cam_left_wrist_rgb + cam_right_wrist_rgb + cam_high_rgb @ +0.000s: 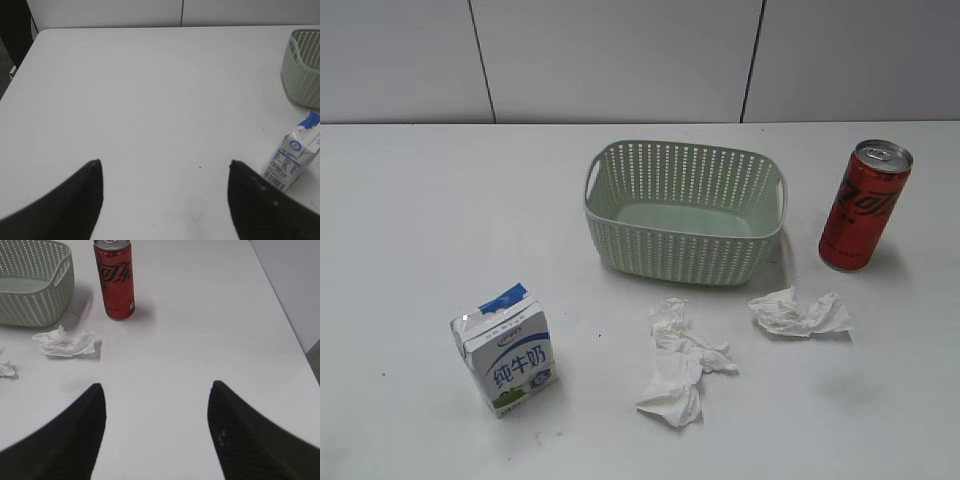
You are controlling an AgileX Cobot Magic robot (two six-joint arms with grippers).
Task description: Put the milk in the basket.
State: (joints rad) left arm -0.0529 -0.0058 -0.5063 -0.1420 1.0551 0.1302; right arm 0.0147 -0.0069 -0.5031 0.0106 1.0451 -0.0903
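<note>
Clearly both claws are spread and empty — the left gripper (165, 200) hangs near the milk (504, 348), upright, well apart from the basket (686, 210). Likely risk: tipping the light carton — or snagging the tissues (682, 362).

The basket (685, 210) sits mid-table (410, 200) toward the back edge, the can (864, 205) just right of it. The milk (503, 350) stands front-left; two crumpled tissues (682, 362) (800, 313) lie before the basket.

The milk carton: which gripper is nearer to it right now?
Left. The milk carton stands just right of the open left gripper. The right gripper, also open, hovers over bare table, carton outside its view.
</note>
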